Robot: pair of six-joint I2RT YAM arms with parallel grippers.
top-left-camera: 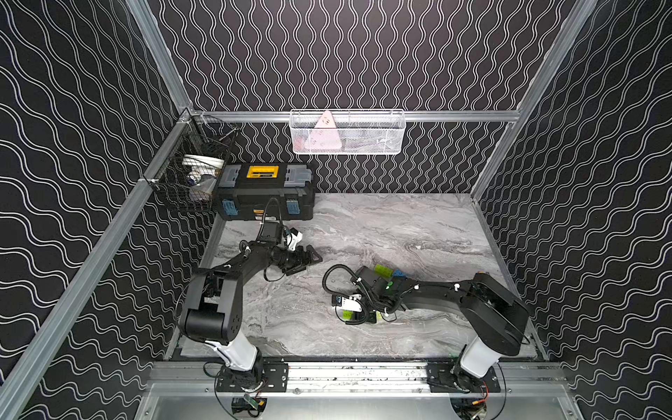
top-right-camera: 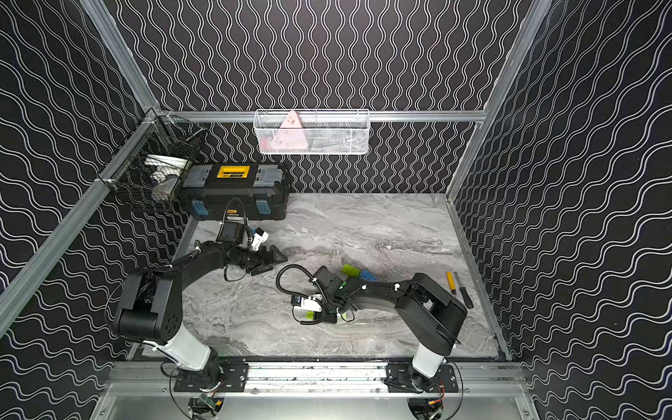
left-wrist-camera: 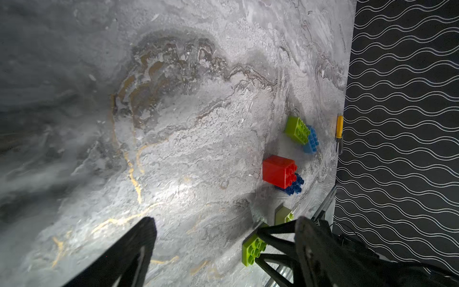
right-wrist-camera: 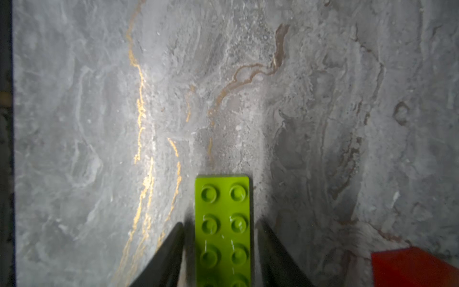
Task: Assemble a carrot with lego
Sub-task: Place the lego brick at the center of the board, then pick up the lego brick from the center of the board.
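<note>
The carrot is out of view; the lego lies as loose bricks. In the right wrist view a long lime green brick (right-wrist-camera: 222, 193) lies studs-up on the table between the fingers of my right gripper (right-wrist-camera: 219, 223), which is open with a gap on each side. A red brick (right-wrist-camera: 409, 268) sits close by. The left wrist view shows the red brick (left-wrist-camera: 279, 171) against a dark blue one (left-wrist-camera: 294, 187), and a second lime brick (left-wrist-camera: 296, 130) against a light blue one (left-wrist-camera: 311, 140). My left gripper (top-left-camera: 309, 262) hovers wide open and empty at mid-left.
A black toolbox (top-left-camera: 263, 196) with a yellow handle stands at the back left under a black wire basket (top-left-camera: 189, 171). A white wire basket (top-left-camera: 347, 132) hangs on the back wall. Two screwdrivers (top-right-camera: 451, 283) (top-right-camera: 464, 295) lie by the right wall.
</note>
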